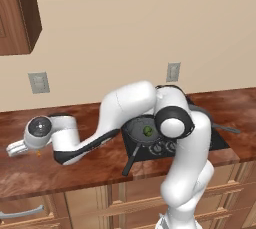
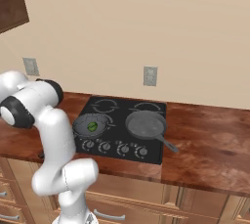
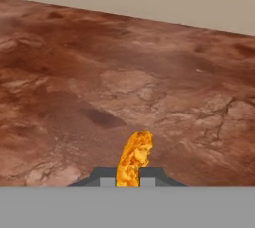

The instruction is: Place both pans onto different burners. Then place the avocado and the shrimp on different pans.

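Note:
My gripper is shut on the orange shrimp, which stands up between the two fingertips over the brown counter. In the left base view the gripper reaches far left of the cooktop, with the shrimp a small orange dot under it. One pan sits on the front left burner with the green avocado inside it. The other pan sits empty on the front right burner, handle pointing right. The avocado and its pan also show beside my arm.
The black cooktop has two bare back burners and knobs along its front edge. Wall outlets hang above the counter. A wooden cabinet hangs at upper left. The pan handle sticks out over the counter's front.

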You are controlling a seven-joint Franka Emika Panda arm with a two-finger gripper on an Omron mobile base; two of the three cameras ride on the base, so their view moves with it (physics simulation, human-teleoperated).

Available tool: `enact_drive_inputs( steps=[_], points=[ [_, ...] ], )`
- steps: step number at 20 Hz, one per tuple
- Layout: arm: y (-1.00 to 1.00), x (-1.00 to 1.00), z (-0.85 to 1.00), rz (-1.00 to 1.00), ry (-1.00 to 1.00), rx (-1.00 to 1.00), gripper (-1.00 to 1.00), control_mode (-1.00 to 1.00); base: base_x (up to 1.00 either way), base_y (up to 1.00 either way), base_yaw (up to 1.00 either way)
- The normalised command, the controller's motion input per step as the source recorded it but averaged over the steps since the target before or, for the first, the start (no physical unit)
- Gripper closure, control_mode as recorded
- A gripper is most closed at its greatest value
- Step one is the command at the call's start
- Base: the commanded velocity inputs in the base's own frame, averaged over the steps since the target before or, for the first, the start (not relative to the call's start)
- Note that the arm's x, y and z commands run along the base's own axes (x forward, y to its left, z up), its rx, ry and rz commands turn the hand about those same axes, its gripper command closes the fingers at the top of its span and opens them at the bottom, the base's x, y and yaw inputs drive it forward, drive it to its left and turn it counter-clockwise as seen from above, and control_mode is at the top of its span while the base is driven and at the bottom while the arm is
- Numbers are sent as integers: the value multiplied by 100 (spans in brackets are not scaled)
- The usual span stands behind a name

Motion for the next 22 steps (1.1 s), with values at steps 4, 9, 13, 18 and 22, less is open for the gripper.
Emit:
enact_drive_inputs(
  steps=[4, 9, 13, 18, 22],
  points=[
    [-54, 23, 1, -20, 0, 0, 100, -100, 0, 0, 0],
    [-48, 11, 24, -19, 0, 0, 100, -100, 0, 0, 0],
    [-40, 0, 38, -17, 0, 0, 100, -100, 0, 0, 0],
    [-35, 1, 36, -4, 0, 2, 100, -100, 0, 0, 0],
    [-33, 0, 29, 10, 0, 0, 100, -100, 0, 0, 0]
  ],
)
